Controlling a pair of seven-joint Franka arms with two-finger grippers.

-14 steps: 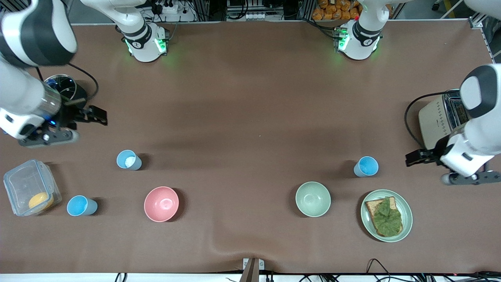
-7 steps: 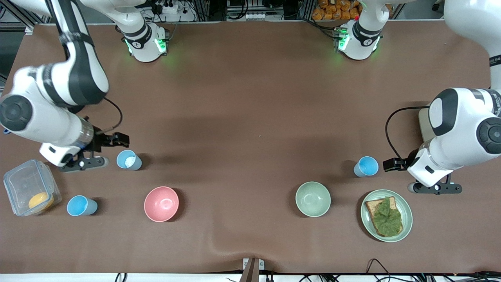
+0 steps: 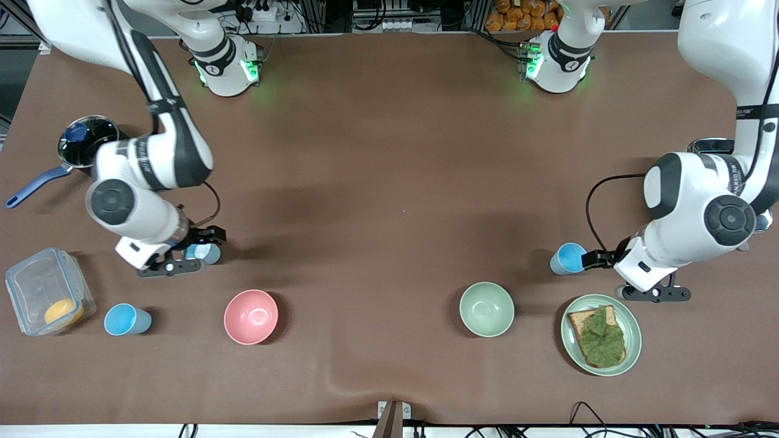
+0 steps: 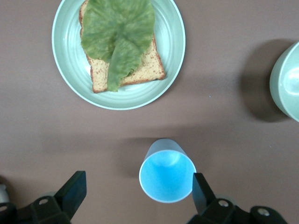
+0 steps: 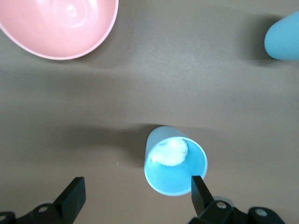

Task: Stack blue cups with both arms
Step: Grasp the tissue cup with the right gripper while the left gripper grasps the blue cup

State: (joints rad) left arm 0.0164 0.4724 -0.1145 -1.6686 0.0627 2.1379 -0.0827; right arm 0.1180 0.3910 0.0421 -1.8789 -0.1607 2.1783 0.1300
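Brown table [image 3: 389,182], both arms low over it, each gripper at a blue cup.
White left arm's left gripper [image 4: 135,196] stands spread wide, gripping nothing, the sky-blue cup [image 4: 167,171] upright below its fingers, just beside the sandwich plate [image 3: 633,331] and near the green bowl [image 3: 486,309]. The right gripper [image 5: 135,196], likewise wide open and empty, is above the paler cup [image 5: 175,161], which has a whitish lump inside. The pink bowl [image 3: 251,316] and a third blue cup [image 3: 126,320] sit nearer the front camera.

No readable text, label, brand, number or sign can be made out on anything.
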